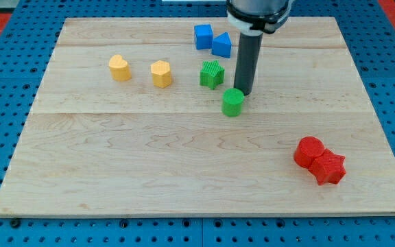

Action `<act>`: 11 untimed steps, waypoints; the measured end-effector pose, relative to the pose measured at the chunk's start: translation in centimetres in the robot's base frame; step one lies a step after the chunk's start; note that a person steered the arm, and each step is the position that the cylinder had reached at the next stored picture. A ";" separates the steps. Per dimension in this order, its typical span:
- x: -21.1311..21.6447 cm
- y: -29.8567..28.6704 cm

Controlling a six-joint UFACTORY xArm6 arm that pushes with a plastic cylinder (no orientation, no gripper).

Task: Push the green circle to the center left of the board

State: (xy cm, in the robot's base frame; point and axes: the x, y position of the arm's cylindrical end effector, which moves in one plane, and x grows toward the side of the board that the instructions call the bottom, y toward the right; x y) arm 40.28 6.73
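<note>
The green circle (233, 102) is a short green cylinder a little right of the board's middle, in the upper half. My tip (243, 92) stands just above and to the right of it, touching or nearly touching its edge. A green star-shaped block (212, 73) lies up and to the left of the circle. The wooden board (115, 165) fills most of the view.
Two yellow blocks (120, 68) (161, 73) lie at the upper left. A blue cube (203, 36) and a blue triangular block (221, 45) sit near the top, left of the rod. A red circle (309, 151) and red star (330, 168) touch at the lower right.
</note>
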 end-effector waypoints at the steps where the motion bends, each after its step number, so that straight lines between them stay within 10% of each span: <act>1: 0.9 -2.6; 3: 4.6 1.2; 6: 2.9 -25.2; 8: 0.6 -18.7; 11: -2.6 -26.4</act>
